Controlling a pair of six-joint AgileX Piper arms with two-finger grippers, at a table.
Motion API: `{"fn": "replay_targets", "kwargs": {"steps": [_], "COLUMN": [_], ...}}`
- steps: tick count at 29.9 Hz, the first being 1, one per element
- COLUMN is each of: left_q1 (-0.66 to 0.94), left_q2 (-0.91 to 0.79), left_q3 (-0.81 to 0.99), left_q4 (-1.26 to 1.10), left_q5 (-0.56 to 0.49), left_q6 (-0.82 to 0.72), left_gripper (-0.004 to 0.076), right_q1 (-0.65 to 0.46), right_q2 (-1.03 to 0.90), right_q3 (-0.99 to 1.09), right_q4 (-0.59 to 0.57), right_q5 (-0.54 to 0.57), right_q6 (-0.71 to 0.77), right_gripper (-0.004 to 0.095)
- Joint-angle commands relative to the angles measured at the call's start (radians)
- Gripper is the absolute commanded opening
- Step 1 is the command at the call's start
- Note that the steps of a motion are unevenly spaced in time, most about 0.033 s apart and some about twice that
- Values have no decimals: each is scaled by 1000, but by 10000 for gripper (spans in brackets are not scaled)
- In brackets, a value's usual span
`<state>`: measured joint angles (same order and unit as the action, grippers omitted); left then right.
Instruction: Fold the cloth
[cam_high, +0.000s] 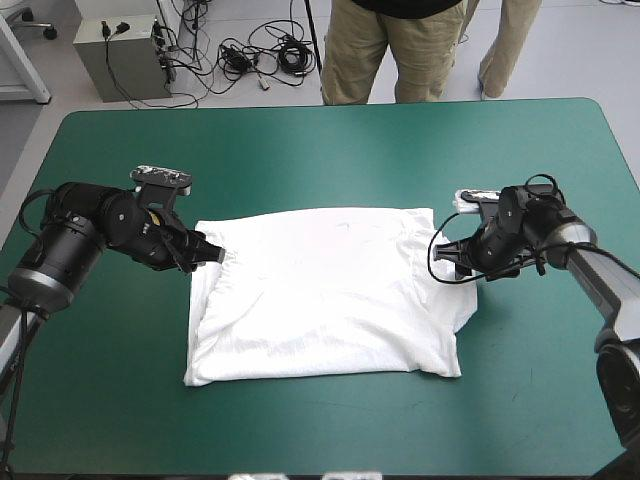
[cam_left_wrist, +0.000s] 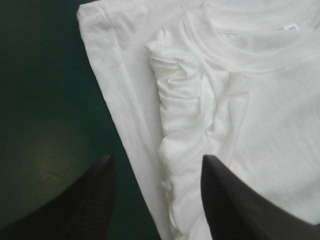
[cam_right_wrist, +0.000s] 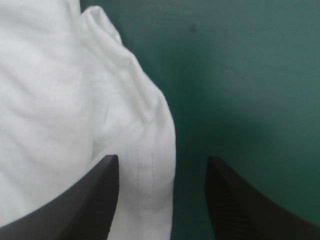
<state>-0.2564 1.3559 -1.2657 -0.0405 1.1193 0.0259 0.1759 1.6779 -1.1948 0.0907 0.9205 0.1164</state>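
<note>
T-shirt (cam_high: 325, 295) lies spread flat at table ctr on the teal-green cover (cam_high: 300, 150), long side running 9-to-3. L gripper (cam_left_wrist: 157, 159) sits at the shirt's 10 o'clock corner, fingers apart, hovering well above a bunched ridge (cam_left_wrist: 182, 115) near the collar (cam_left_wrist: 240, 60); nothing pinched. R gripper (cam_right_wrist: 162, 157) at 3 o'clock, likewise released, astride the stitched edge (cam_right_wrist: 150, 165). I read only R as pre-grasp: it brackets an edge so closing catches fabric for a lift-and-fold; L is still too high to catch any.
</note>
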Motion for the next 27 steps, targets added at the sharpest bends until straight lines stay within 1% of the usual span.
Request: {"fn": "replay_targets", "kwargs": {"steps": [1, 3, 5, 7, 8, 10, 13, 14, 19, 24, 27], "left_q1": [-1, -1, -1, -1, -1, -1, -1, -1, -1, -1, -1], "left_q2": [-33, -33, -33, -33, -33, -33, -33, -33, -33, -33, -33], "left_q3": [-30, -30, -30, -30, -30, -30, -30, -30, -30, -30, -30], "left_q4": [-13, -13, -13, -13, -13, -13, -13, -13, -13, -13, -13], "left_q5": [-15, -15, -15, -19, -19, -21, -19, -19, -17, -17, -17], "left_q6": [-7, -7, -7, -7, -7, -7, -7, -7, -7, -7, -7], "left_gripper": [384, 384, 384, 384, 384, 384, 384, 384, 384, 384, 384], "right_q1": [-8, -8, -8, -6, -4, 0, 5, 5, 5, 5, 7], "right_q2": [14, 37, 56, 74, 82, 96, 96, 96, 83, 20, -15], "right_q3": [-36, -45, -46, -46, -46, -46, -46, -46, -48, -95, -143], "right_q4": [5, 25, 71, 128, 151, 192, 207, 210, 203, 189, 214], "right_q5": [-38, -38, -40, -40, -38, -34, -34, -34, -21, 10, 33], "right_q6": [-16, -25, -60, -88, -95, -125, -148, -148, -150, -127, -116], "right_gripper": [499, 490, 477, 434, 397, 275, 19, -12, -17, -17, -17]}}
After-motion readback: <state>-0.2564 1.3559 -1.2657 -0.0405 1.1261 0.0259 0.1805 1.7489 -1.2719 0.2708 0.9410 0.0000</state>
